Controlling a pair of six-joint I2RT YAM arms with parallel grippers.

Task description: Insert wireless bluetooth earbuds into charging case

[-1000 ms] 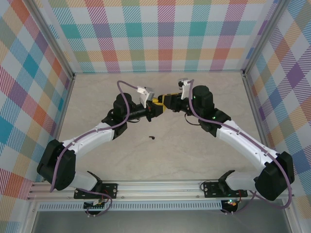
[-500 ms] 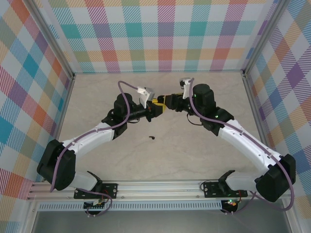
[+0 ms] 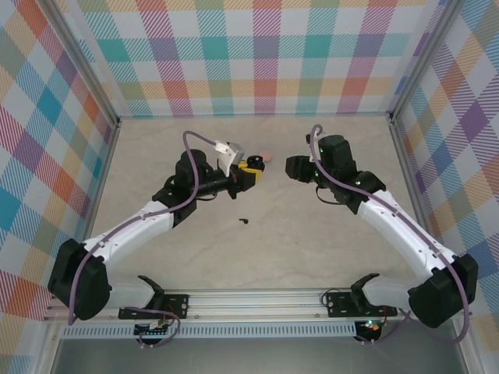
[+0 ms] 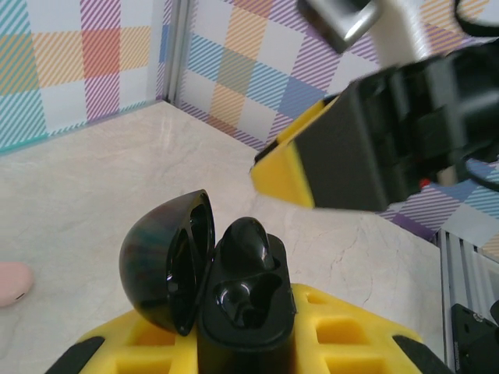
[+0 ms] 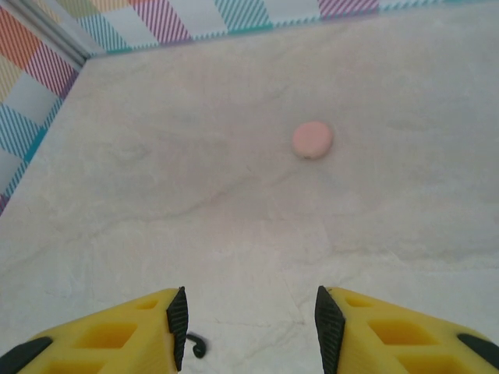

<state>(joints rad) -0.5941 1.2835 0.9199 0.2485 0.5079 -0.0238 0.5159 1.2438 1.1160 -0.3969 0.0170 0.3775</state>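
Earbud point(image 3: 243, 220) blk, loose, pink case point(image 5: 313, 139) beyond

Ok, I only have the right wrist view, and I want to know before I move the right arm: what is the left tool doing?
Observer: The left tool is shut on the black charging case, whose lid is open.
Operator: Is anything in it yet?
Observer: Yes, one black earbud is seated in the case.
Operator: Where is its partner?
Observer: A loose earbud, also black, lies on the table, toward the near edge from the left tool.
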